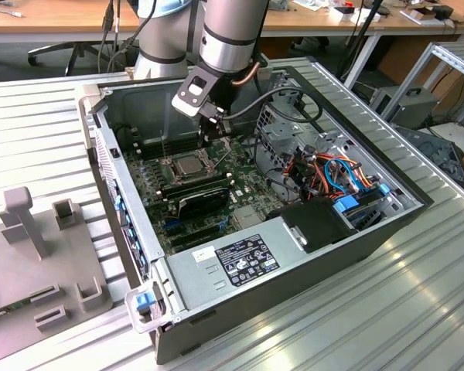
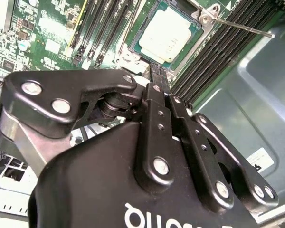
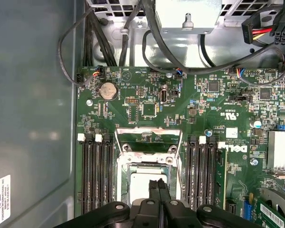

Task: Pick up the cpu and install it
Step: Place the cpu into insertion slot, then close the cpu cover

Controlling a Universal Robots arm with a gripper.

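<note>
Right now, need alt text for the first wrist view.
The shut tool is poised over the cpu, which lies seated with its metal retention frame flipped open. Green motherboard around it, black memory slots on either side.

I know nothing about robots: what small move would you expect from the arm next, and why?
Probably a small move down. The cpu already lies flat in the socket, whose metal cover is swung open, and the gripper hovers just above it, shut and holding nothing.
</note>
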